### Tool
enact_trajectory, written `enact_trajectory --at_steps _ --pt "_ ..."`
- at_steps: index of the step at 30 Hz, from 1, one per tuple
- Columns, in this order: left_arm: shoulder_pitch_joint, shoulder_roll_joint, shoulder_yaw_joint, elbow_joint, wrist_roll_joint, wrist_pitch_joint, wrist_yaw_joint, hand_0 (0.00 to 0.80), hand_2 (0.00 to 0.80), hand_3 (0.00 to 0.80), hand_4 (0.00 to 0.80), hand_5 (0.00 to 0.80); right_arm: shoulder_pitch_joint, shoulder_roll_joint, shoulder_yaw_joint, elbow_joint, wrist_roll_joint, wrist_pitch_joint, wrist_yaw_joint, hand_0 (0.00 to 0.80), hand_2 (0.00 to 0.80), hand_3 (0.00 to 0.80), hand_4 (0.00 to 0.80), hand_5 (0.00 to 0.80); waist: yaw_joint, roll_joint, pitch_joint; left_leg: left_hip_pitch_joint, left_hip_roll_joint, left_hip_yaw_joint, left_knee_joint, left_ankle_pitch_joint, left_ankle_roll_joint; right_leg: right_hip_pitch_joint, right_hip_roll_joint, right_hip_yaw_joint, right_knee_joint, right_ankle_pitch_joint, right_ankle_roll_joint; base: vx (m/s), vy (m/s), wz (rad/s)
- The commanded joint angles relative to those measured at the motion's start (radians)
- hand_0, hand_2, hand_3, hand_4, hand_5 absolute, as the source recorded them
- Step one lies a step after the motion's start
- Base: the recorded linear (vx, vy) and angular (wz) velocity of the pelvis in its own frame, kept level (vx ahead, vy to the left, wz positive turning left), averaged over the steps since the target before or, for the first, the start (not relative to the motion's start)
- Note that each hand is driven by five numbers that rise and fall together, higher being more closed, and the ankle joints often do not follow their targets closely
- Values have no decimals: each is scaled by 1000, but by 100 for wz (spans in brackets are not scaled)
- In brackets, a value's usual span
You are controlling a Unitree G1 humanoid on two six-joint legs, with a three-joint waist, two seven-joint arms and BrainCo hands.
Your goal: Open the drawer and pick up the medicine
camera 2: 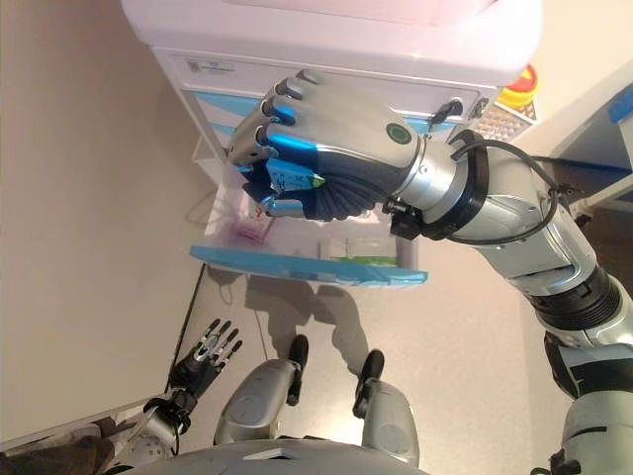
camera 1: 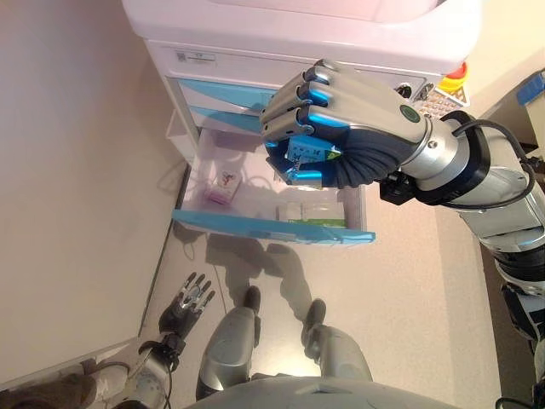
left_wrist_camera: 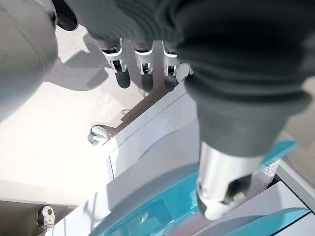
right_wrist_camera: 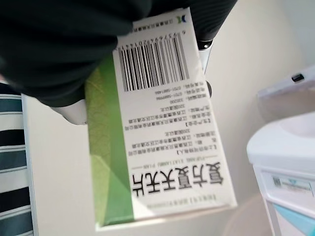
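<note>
My right hand [camera 1: 358, 119] is raised high in front of the white cabinet [camera 1: 255, 60], above the pulled-out blue-fronted drawer [camera 1: 272, 227]. Its fingers are curled round a medicine box [right_wrist_camera: 162, 132], white with a green stripe, a barcode and print. From the head only a sliver of that box [camera 2: 294, 178] shows under the fingers. Inside the drawer lie a small pink box [camera 1: 223, 189] and white-green boxes [camera 1: 315, 213]. My left hand [camera 1: 189, 305] hangs low by the floor at the lower left, fingers [left_wrist_camera: 142, 56] straight and holding nothing.
A beige wall runs down the left side next to the cabinet. Closed blue-fronted drawers [camera 1: 223, 95] sit above the pulled-out one. A red and yellow container [camera 1: 454, 81] sits at the cabinet's right, and a blue-edged piece of furniture [camera 1: 532, 85] stands at far right.
</note>
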Motion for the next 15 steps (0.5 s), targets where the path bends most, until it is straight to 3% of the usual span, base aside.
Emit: enact_trajectory --at_steps 1,15 --pt "55 6 13 -10 31 -5 0 0 0 0 0 0 -2 41 -62 -58 58 3 -54 800 800 800 800 800 18 7 -61 59 -35 -6 -97 -70 10 65 -1 -15 137 -136 47 45 3 -3" --pt "80 -16 19 26 65 2 12 0 0 0 0 0 -83 -6 -107 -20 -50 37 -194 800 800 800 800 800 17 1 -143 105 -35 -10 -127 -71 11 102 0 -14 111 -127 52 48 5 -5"
